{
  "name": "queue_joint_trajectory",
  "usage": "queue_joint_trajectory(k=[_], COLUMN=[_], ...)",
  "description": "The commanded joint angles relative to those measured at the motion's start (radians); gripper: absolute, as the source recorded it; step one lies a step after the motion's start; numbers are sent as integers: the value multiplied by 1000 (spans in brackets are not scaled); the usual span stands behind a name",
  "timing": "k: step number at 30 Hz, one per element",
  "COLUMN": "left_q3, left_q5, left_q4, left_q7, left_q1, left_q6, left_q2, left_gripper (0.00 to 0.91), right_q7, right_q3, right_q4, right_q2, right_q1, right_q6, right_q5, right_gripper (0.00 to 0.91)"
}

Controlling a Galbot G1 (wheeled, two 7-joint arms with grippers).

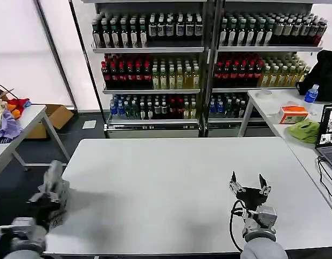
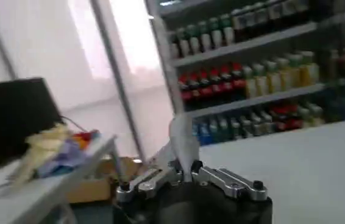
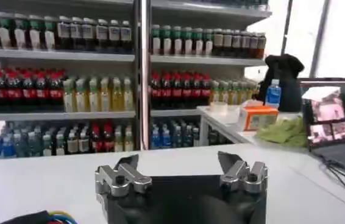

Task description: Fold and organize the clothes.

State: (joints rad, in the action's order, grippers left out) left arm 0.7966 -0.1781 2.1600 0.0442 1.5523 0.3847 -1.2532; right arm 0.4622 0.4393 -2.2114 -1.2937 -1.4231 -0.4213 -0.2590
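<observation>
Grey-and-black robot arms
Silver-linked black right gripper (image 1: 250, 184) is trailing a black cable; left gripper (image 1: 52, 186) is showing grey.

Mock shop lab, drink-stocked shelves (image 1: 203, 59), white worktable (image 1: 182, 183), laptop (image 1: 329, 135)

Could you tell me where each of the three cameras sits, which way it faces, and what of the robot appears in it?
Head view: from the robot's head, looking forward and down over the white table toward the drink shelves; the left gripper holds grey cloth, the right gripper is open.
Left wrist view: from the left wrist, over the left gripper pinching cloth, toward the side table.
Right wrist view: from the right wrist, over the open right gripper, toward the laptop.
Shared: all see the shelves and table.
</observation>
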Motion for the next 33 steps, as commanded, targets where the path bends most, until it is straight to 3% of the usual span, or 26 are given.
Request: queue_joint_trajectory(k=[1,8,18,19,20,21,24,30,33], left_q3=[-616,-723,-737,-735,-734,-734,-727,-648,-596], left_q5=[-128,-173,-198,-200,-208,-224,-289,-320,-341], left_q4=[-8,-178,-224,-223,-220,-217,-194,-146,-115], left_q7=[85,121,111,101,93,90,74,89,103], left_q1=[-143,-351,-397,-401,-402,-402,-397,-379,-358], left_q6=[107,138,127,126,111,101,72,64,64], left_q2=[-58,-108,-117,-119,-119,-119,-113,-90,-75], left_gripper=[0,0,0,181,605,907,907,907,907], right_q7=[1,-15,-9,-9,-8,-8,1,41,52], right_q3=[40,27,12,6,3,1,-15,-60,-100], right_q4=[-24,-50,-25,-15,-7,-4,20,77,78], right_q2=[-28,-63,-77,-78,-77,-77,-70,-43,-27], right_q1=[-76,-108,-95,-88,-81,-78,-52,20,55], right_q6=[-5,-27,-40,-41,-42,-44,-58,-157,-157], right_q5=[25,88,90,86,73,65,22,-67,-152], right_gripper=[907,907,907,907,907,907,907,907,907])
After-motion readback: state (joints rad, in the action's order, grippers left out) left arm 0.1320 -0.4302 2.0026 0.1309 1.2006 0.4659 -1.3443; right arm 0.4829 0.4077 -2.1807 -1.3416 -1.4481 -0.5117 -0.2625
